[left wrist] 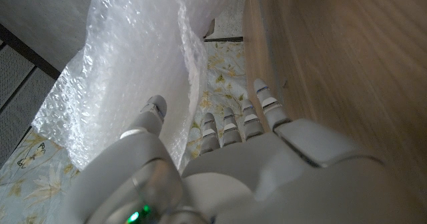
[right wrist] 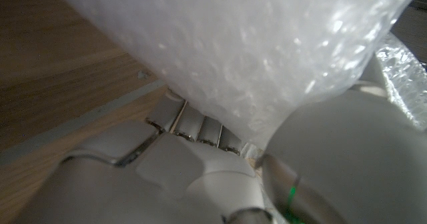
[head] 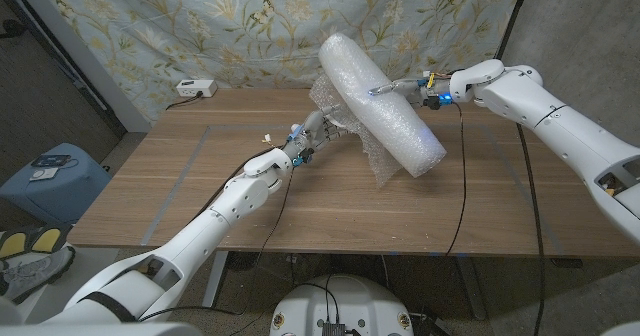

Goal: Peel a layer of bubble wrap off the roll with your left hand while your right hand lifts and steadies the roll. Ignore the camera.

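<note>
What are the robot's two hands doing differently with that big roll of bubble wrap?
The right hand grips the roll itself, holding it tilted with one end up off the table; the left hand is open beside the loose sheet hanging from the roll. The right hand sits higher, on the roll's far side; the left hand sits lower, clear of the tabletop. Both are white and both are at the bubble wrap.

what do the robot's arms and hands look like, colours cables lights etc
Both arms are glossy white rounded shells with grey joint seams. The left hand and right hand have silver-grey segmented fingers with small blue lights near the wrists. Thin black cables trail from each wrist. A green light glows on each hand in the wrist views.
</note>
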{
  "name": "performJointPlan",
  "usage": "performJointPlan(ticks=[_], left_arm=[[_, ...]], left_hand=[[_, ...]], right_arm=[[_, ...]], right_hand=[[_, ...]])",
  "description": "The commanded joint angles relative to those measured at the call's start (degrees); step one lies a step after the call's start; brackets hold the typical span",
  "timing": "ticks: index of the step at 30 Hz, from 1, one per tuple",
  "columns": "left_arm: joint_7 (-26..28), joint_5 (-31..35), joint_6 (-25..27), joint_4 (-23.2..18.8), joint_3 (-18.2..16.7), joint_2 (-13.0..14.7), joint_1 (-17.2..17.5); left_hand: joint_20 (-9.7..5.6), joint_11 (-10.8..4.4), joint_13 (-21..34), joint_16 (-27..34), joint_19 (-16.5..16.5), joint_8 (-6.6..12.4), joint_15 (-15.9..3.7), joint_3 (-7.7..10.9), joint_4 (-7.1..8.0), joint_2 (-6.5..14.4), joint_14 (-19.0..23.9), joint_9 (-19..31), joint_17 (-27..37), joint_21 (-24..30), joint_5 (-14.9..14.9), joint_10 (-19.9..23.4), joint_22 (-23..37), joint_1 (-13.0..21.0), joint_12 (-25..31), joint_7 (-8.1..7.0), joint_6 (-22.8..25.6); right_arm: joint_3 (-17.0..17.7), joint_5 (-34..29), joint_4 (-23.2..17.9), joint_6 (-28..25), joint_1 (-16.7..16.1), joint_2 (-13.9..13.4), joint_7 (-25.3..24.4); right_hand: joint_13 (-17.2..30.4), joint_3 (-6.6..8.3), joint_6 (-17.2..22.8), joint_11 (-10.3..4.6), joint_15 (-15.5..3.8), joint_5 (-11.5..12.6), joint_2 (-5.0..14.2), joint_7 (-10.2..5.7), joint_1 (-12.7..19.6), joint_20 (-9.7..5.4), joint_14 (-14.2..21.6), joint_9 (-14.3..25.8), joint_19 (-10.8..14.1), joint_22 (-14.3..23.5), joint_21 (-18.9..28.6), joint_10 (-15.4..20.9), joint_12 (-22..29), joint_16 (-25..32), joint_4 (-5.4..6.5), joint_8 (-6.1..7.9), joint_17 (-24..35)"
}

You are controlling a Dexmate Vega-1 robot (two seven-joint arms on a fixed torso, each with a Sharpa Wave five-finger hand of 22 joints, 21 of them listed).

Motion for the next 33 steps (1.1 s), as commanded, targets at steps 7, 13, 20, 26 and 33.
performJointPlan(ticks=[7, 13, 20, 26, 33], left_arm=[[-3.97, -1.27, 2.8, 1.2, 1.23, -0.59, -1.13], [-4.37, -1.34, 3.07, 1.82, 1.3, -0.88, -1.48], [-0.73, -0.8, 3.12, 1.66, 0.74, -1.6, -1.31], [4.6, -1.04, 4.01, 0.4, -0.22, -2.44, -0.5], [4.29, -1.38, 4.71, 1.37, -0.15, -2.61, -1.19]], left_hand=[[0.5, 0.41, 0.22, -0.13, 1.03, -0.09, 0.8, -0.01, -0.32, -0.07, -0.13, 0.1, 0.27, 0.52, 0.37, -0.29, 0.11, 1.38, 0.27, 0.19, -1.08], [0.54, 0.65, 0.29, -0.2, 1.14, -0.11, 0.99, -0.08, -0.3, -0.09, -0.11, 0.1, 0.29, 0.47, 0.39, -0.46, 0.12, 1.74, 0.22, 0.26, -1.3], [-0.26, 0.15, 1.09, 1.46, 6.51, 1.42, -0.9, -0.5, -0.3, 0.38, 6.6, 0.18, 0.57, 1.93, 0.59, 5.48, 0.34, 6.02, 2.64, 2.34, 3.62], [-2.2, -2.18, 2.61, 5.1, 15.32, 3.18, -4.63, -1.27, -0.47, 1.24, 18.24, 0.29, 1.35, 5.23, 0.83, 16.07, 0.62, 12.1, 6.58, 4.32, 12.78], [-2.86, -3.19, 3.42, 6.35, 18.15, 3.34, -5.4, -2.05, -0.48, 1.34, 20.93, 0.34, 1.88, 6.51, 0.84, 19.16, 0.71, 14.78, 7.61, 4.38, 15.37]], right_arm=[[1.21, 3.02, -2.81, -2.21, -1.42, -0.03, -3.32], [1.18, 3.6, -2.34, -2.43, -1.21, 0.3, -3.54], [0.99, 4.21, -0.88, -2.19, -0.77, 0.9, -3.02], [0.84, 4.85, 0.39, -2.31, -0.36, 1.63, -2.59], [1.17, 6.89, 1.93, -3.15, -0.18, 2.58, -1.58]], right_hand=[[2.7, 0.5, 1.8, -3.49, -6.96, 0.29, 16.36, -1.3, 16.44, -2.28, 3.1, 0.23, -0.13, -0.01, 0.62, 4.15, 0.4, -0.27, 0.22, 0.23, 0.46], [2.66, 0.51, 1.86, -3.57, -6.92, 0.31, 16.35, -1.16, 16.54, -2.3, 3.23, 0.25, -0.12, -0.04, 0.9, 4.03, 0.3, -0.45, 0.18, 0.18, 0.61], [2.59, 0.54, 1.97, -3.45, -6.98, 0.32, 16.34, -1.16, 16.69, -2.32, 3.37, 0.28, -0.15, -0.06, 1.21, 4.31, 0.33, -0.66, 0.11, 0.13, 0.79], [2.6, 0.54, 2.0, -3.3, -6.92, 0.32, 16.37, -1.04, 16.74, -2.35, 3.55, 0.31, -0.24, -0.08, 1.49, 4.39, 0.33, -0.83, 0.13, 0.05, 0.96], [2.81, 0.56, 1.92, -3.42, -6.95, 0.33, 16.43, -0.99, 16.78, -2.32, 3.67, 0.34, -0.3, -0.1, 1.76, 4.25, 0.37, -1.03, 0.16, -0.06, 1.1]])
